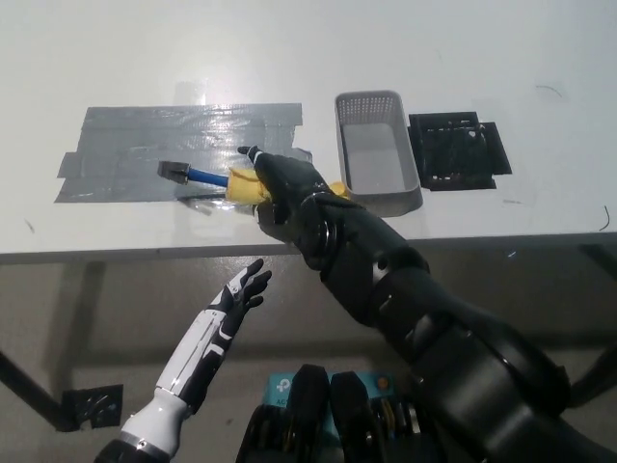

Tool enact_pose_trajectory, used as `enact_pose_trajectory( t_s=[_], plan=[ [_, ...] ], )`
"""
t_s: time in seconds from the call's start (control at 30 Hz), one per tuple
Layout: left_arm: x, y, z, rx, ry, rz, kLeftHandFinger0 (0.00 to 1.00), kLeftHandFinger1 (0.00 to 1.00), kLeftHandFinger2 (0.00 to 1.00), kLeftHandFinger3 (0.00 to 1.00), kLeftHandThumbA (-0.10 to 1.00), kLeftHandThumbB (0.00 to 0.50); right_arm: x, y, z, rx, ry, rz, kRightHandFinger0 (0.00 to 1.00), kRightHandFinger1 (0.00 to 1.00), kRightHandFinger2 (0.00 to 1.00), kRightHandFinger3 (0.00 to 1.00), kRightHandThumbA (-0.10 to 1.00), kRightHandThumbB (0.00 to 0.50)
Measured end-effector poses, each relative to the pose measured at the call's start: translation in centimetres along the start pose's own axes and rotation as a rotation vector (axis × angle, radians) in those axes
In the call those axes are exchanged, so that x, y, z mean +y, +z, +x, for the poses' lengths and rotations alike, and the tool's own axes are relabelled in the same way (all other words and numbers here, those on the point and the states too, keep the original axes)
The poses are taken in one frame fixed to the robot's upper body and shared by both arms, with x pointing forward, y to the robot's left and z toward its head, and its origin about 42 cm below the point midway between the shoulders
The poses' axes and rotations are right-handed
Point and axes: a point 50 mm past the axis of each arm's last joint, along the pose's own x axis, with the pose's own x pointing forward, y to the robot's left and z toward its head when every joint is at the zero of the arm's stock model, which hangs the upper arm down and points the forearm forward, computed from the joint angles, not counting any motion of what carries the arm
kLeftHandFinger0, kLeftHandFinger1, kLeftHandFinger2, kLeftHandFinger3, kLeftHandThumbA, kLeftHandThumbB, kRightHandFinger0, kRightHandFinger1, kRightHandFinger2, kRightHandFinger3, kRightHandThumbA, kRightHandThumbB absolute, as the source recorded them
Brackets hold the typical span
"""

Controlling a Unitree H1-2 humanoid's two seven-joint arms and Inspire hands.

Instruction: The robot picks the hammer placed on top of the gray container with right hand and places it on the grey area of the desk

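The hammer (204, 177) has a yellow grip, a blue shaft and a metal head. It lies on the grey taped area (125, 149) of the white desk, head to the left. My black right hand (281, 185) lies over the yellow grip, fingers spread, one pointing up and left. The grip's right end shows beside the wrist. The grey container (378, 149) stands just right of the hand with nothing on it. My white left hand (231, 307) hangs open below the desk's front edge.
A black mat (458, 148) lies to the right of the container. The desk's front edge (145, 253) runs just below the taped area. A dark bracket (92, 405) sits on the floor at the lower left.
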Motion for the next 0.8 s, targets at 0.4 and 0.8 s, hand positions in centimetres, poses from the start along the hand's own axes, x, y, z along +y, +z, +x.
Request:
enact_pose_trajectory(
  t_s=[0.4, 0.8],
  plan=[
    [0.1, 0.1, 0.2, -0.004, -0.003, 0.012, 1.00, 1.00, 1.00, 1.00, 1.00, 0.213, -6.1, 2.0, 0.4, -0.071, -0.083, 0.056, 1.00, 1.00, 1.00, 1.00, 0.97, 0.500],
    [0.4, 0.7, 1.1, -0.027, -0.004, 0.020, 1.00, 1.00, 1.00, 1.00, 1.00, 0.168, -22.9, 10.0, -3.3, -0.440, -0.431, 0.208, 1.00, 1.00, 1.00, 1.00, 1.00, 0.500]
  ],
)
